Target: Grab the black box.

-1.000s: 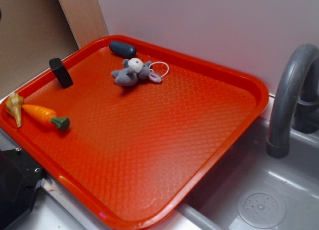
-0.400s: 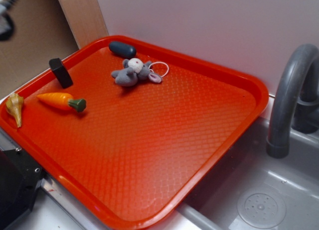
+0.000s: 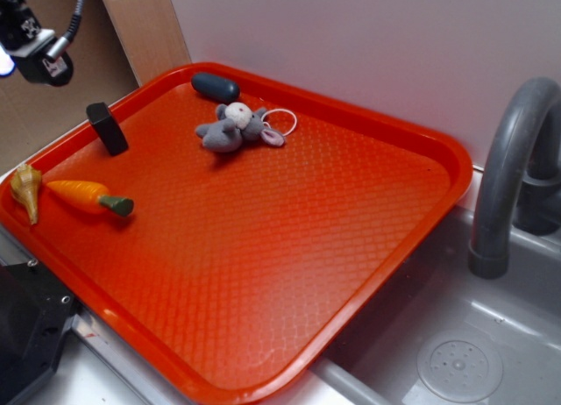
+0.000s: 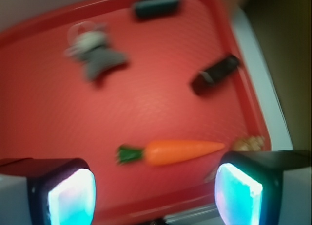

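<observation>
My gripper (image 4: pixel 155 186) hangs wide open. The black box (image 3: pixel 107 128), near the tray's (image 3: pixel 421 238) left edge, looks light, rigid, smooth; I'd pinch its long flat sides.

Red tray (image 3: pixel 412 238) carries black box (image 3: pixel 107 128), carrot (image 3: pixel 88 197), shell (image 3: pixel 25 191), plush mouse (image 3: pixel 235 127), capsule (image 3: pixel 215 86).

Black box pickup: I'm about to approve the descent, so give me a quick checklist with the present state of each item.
1. Small matte black rectangular box in both views: ok.
2. Box standing free on the red plastic tray, apart from the orange toy carrot and the grey plush mouse: ok.
3. Gripper fingers spread wide: ok.
4. Gripper empty: ok.
5. Gripper over the box: not ok; the carrot sits between the fingers in the wrist view.
6. Wrist view sharp: not ok, blurred.
</observation>
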### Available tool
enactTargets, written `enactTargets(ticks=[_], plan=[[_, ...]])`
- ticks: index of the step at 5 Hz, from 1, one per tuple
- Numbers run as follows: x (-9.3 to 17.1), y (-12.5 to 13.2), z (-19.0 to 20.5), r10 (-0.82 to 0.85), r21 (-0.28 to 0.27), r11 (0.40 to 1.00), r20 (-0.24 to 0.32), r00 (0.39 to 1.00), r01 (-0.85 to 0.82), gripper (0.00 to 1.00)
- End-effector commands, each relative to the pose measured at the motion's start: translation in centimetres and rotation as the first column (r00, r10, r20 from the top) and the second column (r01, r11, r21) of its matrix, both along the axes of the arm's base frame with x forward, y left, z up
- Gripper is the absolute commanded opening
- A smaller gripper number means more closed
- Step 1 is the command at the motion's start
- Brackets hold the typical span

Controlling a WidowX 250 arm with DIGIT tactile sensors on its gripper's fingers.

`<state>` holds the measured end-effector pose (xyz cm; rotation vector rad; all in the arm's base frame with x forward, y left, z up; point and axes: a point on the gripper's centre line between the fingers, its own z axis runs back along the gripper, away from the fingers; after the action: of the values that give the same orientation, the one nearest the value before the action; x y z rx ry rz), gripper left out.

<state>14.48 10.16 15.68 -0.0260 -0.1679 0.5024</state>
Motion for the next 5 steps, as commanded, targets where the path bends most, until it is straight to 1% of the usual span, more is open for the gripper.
enactTargets(ticks=[1, 2, 3, 4, 5], plan=[[1.2, 4.0, -2.4, 0.473, -0.110, 0.878, 0.056, 0.880, -0.465, 1.00], [3.0, 4.1, -3.3, 0.534, -0.065, 0.845, 0.036, 0.845, -0.531, 1.00], [3.5, 5.4, -4.7, 0.541, 0.002, 0.840, 0.044, 0.840, -0.542, 1.00], [0.3, 7.3, -4.4, 0.537, 0.041, 0.841, 0.046, 0.842, -0.539, 1.00], [-0.7, 8.9, -5.9, 0.572, -0.015, 0.820, 0.025, 0.820, -0.572, 1.00]])
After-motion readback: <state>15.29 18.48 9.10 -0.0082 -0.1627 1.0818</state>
